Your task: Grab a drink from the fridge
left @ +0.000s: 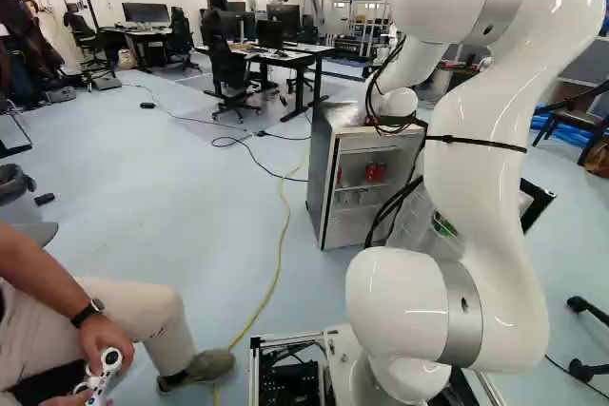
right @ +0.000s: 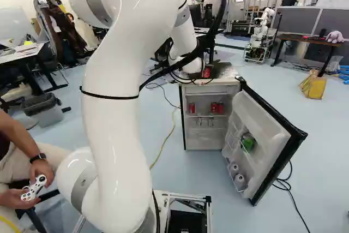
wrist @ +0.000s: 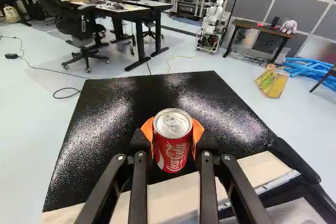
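Nearest you, the fridge door (right: 260, 129) is open, prob. for access. Beyond, your gripper (wrist: 172, 134) is clamped on the red can (wrist: 172, 151), upright, w/ orange pads (wrist: 147, 129) either side, prob. for steady carry. Can's at the fridge top (wrist: 102, 129), near its front; can't tell if touching.

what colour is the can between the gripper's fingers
Red with white lettering and a silver top; the can shows best in the wrist view.

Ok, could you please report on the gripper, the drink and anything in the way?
Gripper shut on red can. Can over fridge top, contact unclear. Fridge door open, off to the side.
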### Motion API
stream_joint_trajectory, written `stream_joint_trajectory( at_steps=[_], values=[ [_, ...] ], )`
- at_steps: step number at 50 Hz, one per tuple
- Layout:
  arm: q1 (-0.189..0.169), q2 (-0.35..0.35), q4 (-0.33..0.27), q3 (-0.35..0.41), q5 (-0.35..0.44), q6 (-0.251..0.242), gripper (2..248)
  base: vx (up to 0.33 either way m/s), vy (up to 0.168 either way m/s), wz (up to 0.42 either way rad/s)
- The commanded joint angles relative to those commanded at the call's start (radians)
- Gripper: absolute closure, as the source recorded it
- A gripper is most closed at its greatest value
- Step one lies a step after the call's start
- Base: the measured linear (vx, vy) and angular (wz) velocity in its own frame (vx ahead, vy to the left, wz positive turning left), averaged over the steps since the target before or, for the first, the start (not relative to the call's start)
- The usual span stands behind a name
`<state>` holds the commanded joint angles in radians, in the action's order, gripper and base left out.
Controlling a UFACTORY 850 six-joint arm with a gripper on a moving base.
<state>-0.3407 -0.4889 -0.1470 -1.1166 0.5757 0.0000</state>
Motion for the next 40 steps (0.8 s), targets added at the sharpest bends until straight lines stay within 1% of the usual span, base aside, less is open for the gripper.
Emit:
stream_joint_trajectory(
  at_steps=[24,25,29,30,34,35,40],
  values=[
    [0.000,-0.002,0.001,-0.002,-0.001,0.000,158,0.000,0.000,0.000],
    [0.000,-0.002,0.001,-0.002,-0.001,0.000,149,0.000,0.000,0.000],
    [0.000,-0.002,0.001,-0.002,-0.001,0.000,149,0.000,0.000,0.000],
    [0.000,-0.002,0.001,-0.002,-0.001,0.000,117,0.000,0.000,0.000],
    [0.000,-0.002,0.001,-0.002,-0.001,0.000,117,0.000,0.000,0.000],
    [0.000,-0.002,0.001,-0.002,-0.001,0.000,84,0.000,0.000,0.000],
    [0.000,-0.002,0.001,-0.002,-0.001,0.000,84,0.000,0.000,0.000]
  ],
)
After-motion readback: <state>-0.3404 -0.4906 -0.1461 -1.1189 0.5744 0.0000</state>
